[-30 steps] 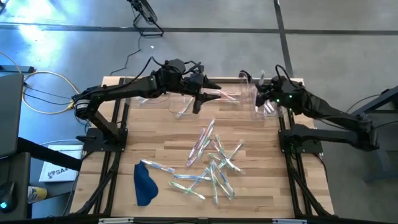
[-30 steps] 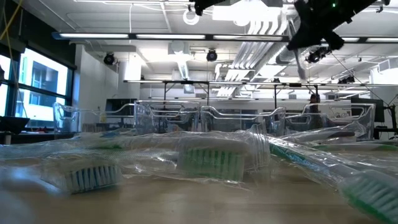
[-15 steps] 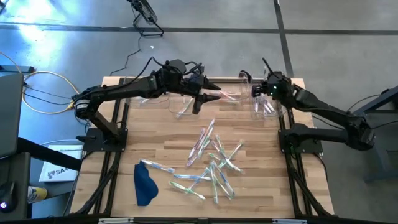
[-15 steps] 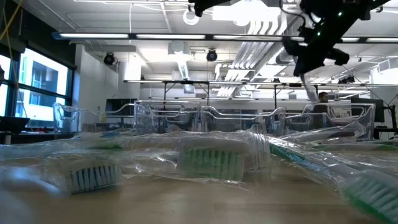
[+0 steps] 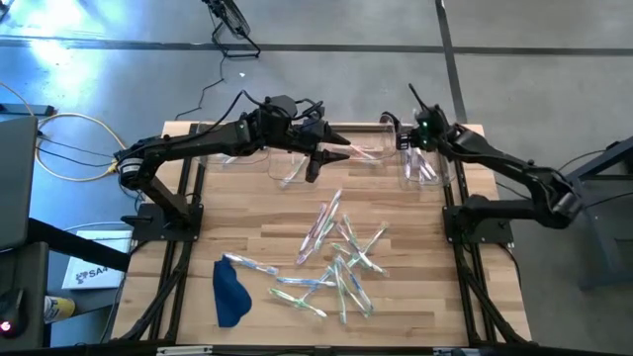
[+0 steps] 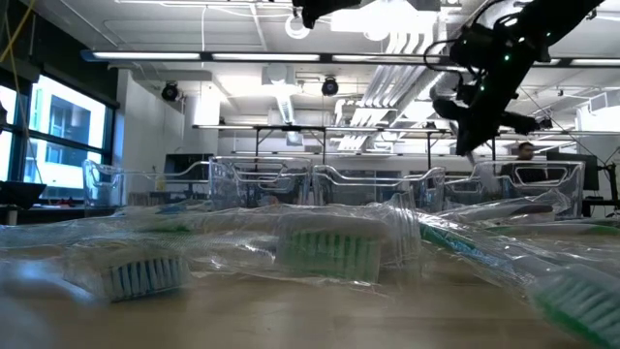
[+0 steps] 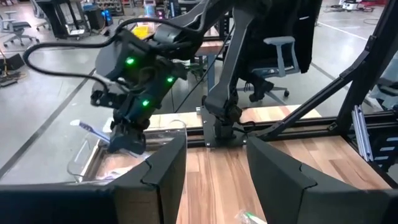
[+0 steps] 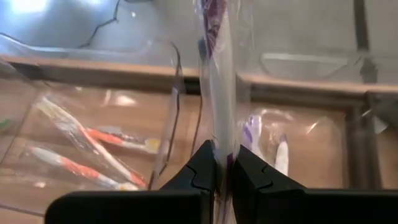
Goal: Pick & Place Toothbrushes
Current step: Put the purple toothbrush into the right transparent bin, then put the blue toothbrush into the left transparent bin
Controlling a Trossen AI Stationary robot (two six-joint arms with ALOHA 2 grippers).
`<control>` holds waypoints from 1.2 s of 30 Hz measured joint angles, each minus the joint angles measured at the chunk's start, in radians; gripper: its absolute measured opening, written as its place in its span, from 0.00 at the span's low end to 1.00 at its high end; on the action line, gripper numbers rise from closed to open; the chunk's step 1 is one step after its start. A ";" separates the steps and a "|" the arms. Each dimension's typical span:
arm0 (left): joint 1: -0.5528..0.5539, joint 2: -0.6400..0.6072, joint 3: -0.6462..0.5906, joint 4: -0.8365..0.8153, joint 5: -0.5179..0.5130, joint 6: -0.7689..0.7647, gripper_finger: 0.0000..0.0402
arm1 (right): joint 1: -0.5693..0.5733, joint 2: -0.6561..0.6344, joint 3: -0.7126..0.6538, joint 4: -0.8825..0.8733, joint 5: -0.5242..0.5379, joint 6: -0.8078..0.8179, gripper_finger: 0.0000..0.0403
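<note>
My right gripper (image 8: 222, 163) is shut on a wrapped toothbrush with a whitish-purple handle (image 8: 217, 74), held over the clear bins (image 5: 420, 166) at the table's far edge. The left wrist view shows it too, the right gripper (image 7: 127, 138) with the brush (image 7: 87, 127) jutting out. My left gripper (image 7: 214, 168) hovers open and holds nothing near the middle bins (image 5: 366, 150). A loose pile of wrapped toothbrushes (image 5: 341, 259) lies flat at mid-table. My right gripper pinches the toothbrush's pale shaft (image 8: 219, 146), wrapper and all, between its two fingers. The brush runs straight out past the fingertips, its purple end (image 8: 214, 14) farthest away. The fingers slant down toward the far edge, and the brush is clear of the bins below.
One bin holds pink-orange toothbrushes (image 8: 81, 146) and the bin beside it purple ones (image 8: 267, 138). A dark blue cloth (image 5: 229, 292) lies at the near left with one toothbrush (image 5: 252, 265) beside it. Bare wood lies between the pile and the bins.
My right gripper has swung toward the far edge and a little leftward, sinking and tipping further down over the bins, still shut on the toothbrush.
</note>
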 joint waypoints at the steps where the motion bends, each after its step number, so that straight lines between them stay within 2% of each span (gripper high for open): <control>1: 0.000 0.000 0.000 0.000 0.000 0.000 0.42 | -0.011 0.011 0.000 -0.002 -0.022 0.002 0.04; 6: 0.000 0.000 0.000 0.000 0.000 0.000 0.42 | -0.038 0.062 0.000 -0.035 -0.065 0.004 0.04; 13: 0.000 0.000 0.000 0.000 0.000 0.000 0.42 | -0.039 0.109 0.000 -0.092 -0.060 0.002 0.06; 20: 0.000 0.000 0.000 0.000 0.000 0.000 0.42 | -0.038 0.112 0.000 -0.096 -0.037 -0.001 0.29; 25: 0.000 0.000 0.000 0.000 0.000 0.000 0.42 | -0.038 0.102 0.000 -0.090 -0.040 -0.030 0.37; 33: 0.000 0.001 0.000 -0.031 -0.001 0.001 0.42 | -0.038 -0.023 0.000 -0.056 -0.051 -0.087 0.34; 36: 0.000 0.001 0.000 -0.036 -0.001 0.001 0.42 | -0.038 -0.092 0.000 -0.029 -0.104 -0.086 0.31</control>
